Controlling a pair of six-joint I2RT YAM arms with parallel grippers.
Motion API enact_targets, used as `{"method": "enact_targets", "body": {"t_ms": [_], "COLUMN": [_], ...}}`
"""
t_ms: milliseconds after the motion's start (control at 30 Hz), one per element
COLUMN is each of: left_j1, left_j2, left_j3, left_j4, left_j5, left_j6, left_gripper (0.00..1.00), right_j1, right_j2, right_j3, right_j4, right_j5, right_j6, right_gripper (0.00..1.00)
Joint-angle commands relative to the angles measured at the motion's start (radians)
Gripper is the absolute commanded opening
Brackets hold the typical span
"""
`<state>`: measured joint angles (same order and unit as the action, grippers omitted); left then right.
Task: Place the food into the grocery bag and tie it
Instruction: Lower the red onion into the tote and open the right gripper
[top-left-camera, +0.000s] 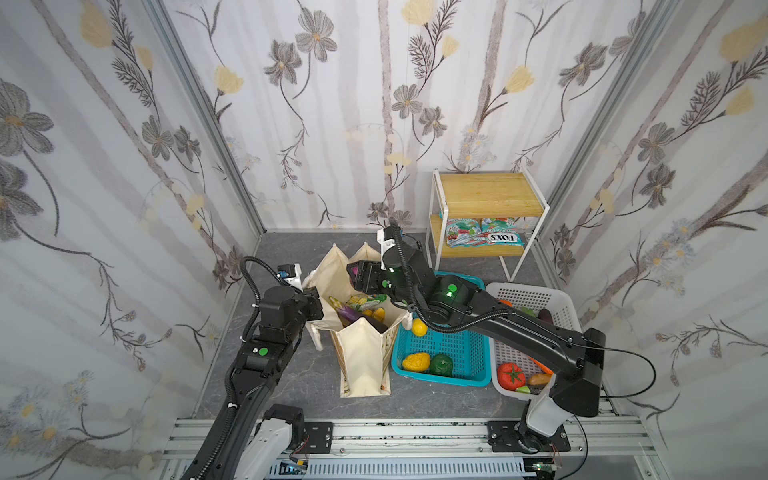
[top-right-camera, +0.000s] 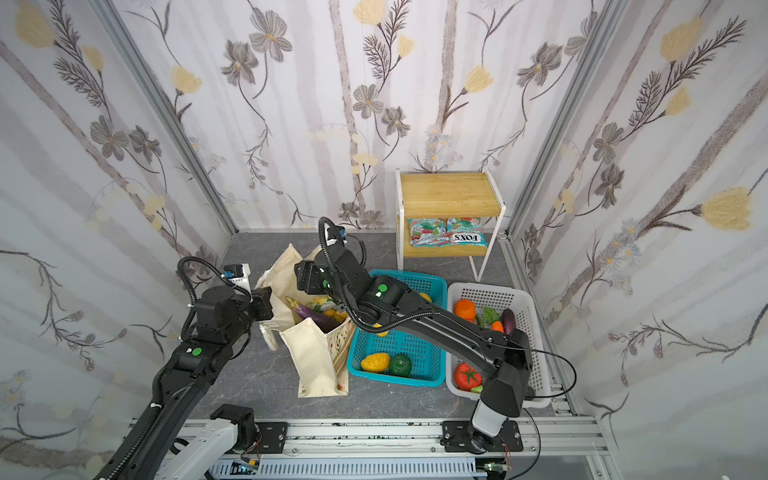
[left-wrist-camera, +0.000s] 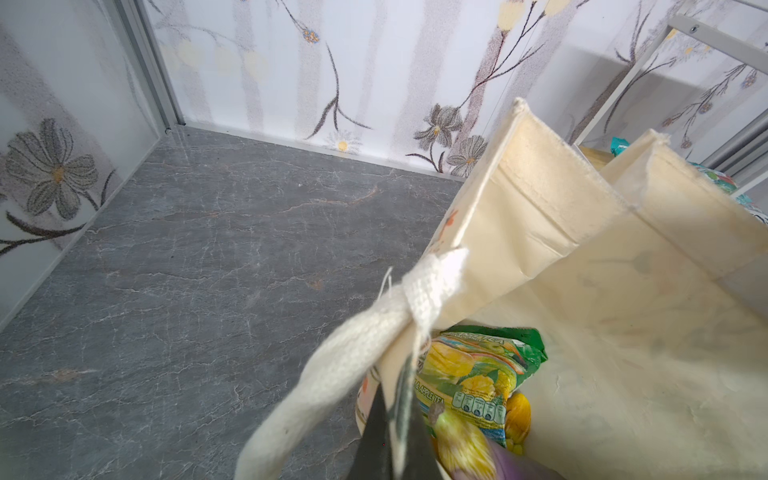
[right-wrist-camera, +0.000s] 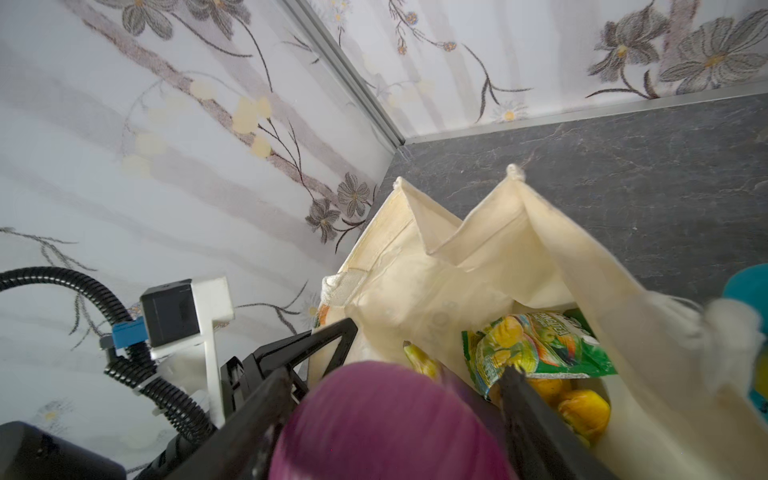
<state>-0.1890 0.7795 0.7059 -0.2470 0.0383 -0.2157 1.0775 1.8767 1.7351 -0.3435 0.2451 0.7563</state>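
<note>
The cream grocery bag (top-left-camera: 361, 353) (top-right-camera: 309, 357) stands open on the grey floor, left of the baskets. Food lies inside it: a green snack packet (left-wrist-camera: 478, 365) (right-wrist-camera: 536, 345), a purple eggplant (top-left-camera: 347, 312) (left-wrist-camera: 469, 449) and yellow-orange fruit (right-wrist-camera: 582, 407). My left gripper (top-left-camera: 313, 305) (left-wrist-camera: 399, 386) is shut on the bag's left rim, beside the white rope handle (left-wrist-camera: 332, 374). Above the bag's mouth, my right gripper (top-left-camera: 353, 276) (right-wrist-camera: 390, 386) is shut on a purple onion (right-wrist-camera: 390, 424).
A teal basket (top-left-camera: 453, 353) right of the bag holds yellow and green produce. A white basket (top-left-camera: 536, 299) beyond it holds a tomato (top-left-camera: 512, 374) and more produce, partly under my right arm. A wooden shelf (top-left-camera: 486, 195) with candy packets (top-left-camera: 486, 235) stands at the back.
</note>
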Motion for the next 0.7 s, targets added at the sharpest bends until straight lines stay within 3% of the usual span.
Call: {"method": "enact_targets", "body": {"t_ms": [0, 333, 667], "left_j1": [0.0, 0.0, 0.001], "left_j2": [0.0, 0.0, 0.004], "left_j3": [0.001, 0.001, 0.003], "left_j4": [0.022, 0.022, 0.022], "left_j5": [-0.002, -0.001, 0.003], "left_j6": [-0.001, -0.001, -0.002], "left_gripper": [0.0, 0.0, 0.0], "right_j1": [0.009, 0.01, 0.011], "right_j2": [0.074, 0.219, 0.297], "right_j3": [0.059, 0.062, 0.077], "right_j4": [-0.089, -0.144, -0.222], "right_j5": [0.043, 0.044, 0.116], "right_j6": [-0.03, -0.012, -0.011], "right_gripper": [0.66, 0.67, 0.72]}}
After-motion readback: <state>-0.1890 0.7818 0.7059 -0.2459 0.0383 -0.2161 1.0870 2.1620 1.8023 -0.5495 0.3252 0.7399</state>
